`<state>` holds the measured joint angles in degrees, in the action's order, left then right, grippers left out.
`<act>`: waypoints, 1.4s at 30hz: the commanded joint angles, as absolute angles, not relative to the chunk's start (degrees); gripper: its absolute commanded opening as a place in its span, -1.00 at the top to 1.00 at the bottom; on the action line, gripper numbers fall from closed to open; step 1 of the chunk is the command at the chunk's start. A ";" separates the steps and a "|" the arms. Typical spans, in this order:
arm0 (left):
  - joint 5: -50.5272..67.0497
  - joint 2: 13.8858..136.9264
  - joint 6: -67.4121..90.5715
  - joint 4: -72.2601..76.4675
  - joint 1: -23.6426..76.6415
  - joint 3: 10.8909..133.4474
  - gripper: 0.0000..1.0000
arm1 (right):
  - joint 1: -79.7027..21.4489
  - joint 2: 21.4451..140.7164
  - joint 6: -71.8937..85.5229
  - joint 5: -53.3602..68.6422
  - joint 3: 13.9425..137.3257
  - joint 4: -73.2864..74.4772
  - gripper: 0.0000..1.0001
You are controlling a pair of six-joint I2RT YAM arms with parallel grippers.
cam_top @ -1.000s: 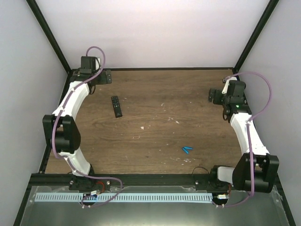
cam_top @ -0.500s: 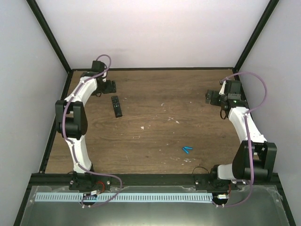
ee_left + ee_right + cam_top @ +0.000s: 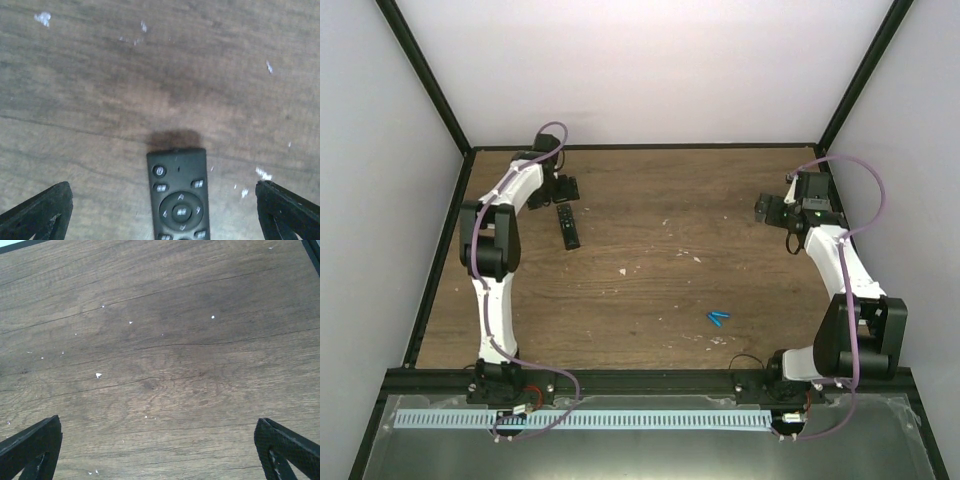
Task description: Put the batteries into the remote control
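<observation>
Over the last second the left gripper (image 3: pixel 564 190) has swung from the far-left corner of the table (image 3: pixel 650 290) toward the remote (image 3: pixel 569 227) and now sits above its far end; the right gripper (image 3: pixel 772 210) has hardly shifted and hangs near the right edge. This reads as the approach step: the left arm is lining up on the remote, and no contact is made yet. In the left wrist view the fingers (image 3: pixel 42 212) are spread wide with the remote (image 3: pixel 178 197) lying between them, clear of both, button face up. The right fingers (image 3: pixel 30 447) are likewise spread, over bare wood and white flecks (image 3: pixel 98 375) only. The batteries (image 3: pixel 718 318) lie near the front right of the table, well apart from the remote and from both grippers, untouched; loading has not begun. Limits of view: the wrist picture cuts off the near end of the remote; the battery compartment is not visible, presumably on the underside, so the remote will likely need turning over. From above the batteries form a small V, apparently touching at one end; they are too small to show polarity, and neither wrist view shows them.
</observation>
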<state>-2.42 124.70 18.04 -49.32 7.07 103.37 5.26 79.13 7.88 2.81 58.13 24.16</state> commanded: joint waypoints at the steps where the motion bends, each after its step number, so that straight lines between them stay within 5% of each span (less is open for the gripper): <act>1: -6.48 128.64 21.75 -53.44 8.28 110.26 -1.00 | 5.01 79.60 8.82 3.08 58.97 24.89 -1.00; 42: -2.62 134.73 25.54 -58.93 10.86 108.71 -0.58 | 4.94 80.52 7.57 3.34 58.27 25.99 -1.00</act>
<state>-3.84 133.25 25.43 -57.78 10.55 109.49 5.10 80.95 8.21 3.01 58.08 25.19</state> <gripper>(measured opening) 0.808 0.999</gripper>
